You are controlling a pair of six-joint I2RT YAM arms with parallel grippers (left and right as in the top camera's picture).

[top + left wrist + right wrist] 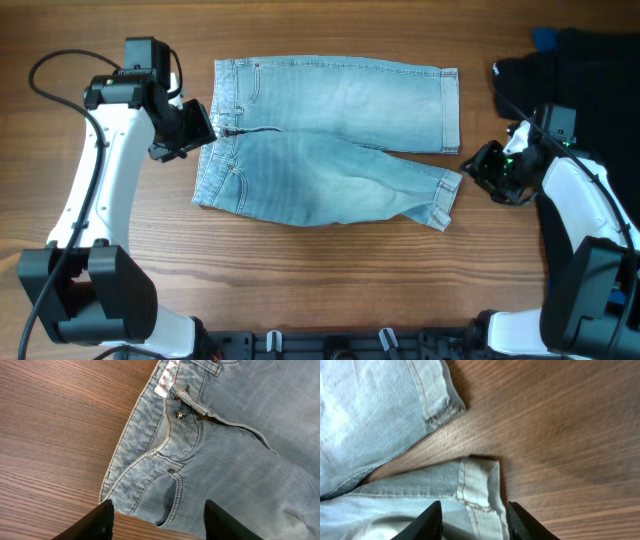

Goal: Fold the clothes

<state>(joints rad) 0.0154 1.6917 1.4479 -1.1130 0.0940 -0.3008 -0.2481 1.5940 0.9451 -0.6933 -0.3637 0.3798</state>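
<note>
The light-blue denim shorts (330,140) lie flat on the wooden table, waistband to the left and both legs pointing right. My left gripper (203,127) is open, hovering at the waistband near the fly. In the left wrist view its fingers (157,522) straddle the front pocket and waistband edge (165,450). My right gripper (478,168) is open beside the cuffed hem of the near leg. In the right wrist view its fingers (472,521) straddle that cuff (479,482); the far leg's hem (437,402) lies above. Neither gripper holds anything.
A black garment (590,70) and a bit of dark blue fabric (545,38) lie at the back right, just behind my right arm. Bare wood (330,290) surrounds the shorts. Black fixtures line the table's front edge (330,345).
</note>
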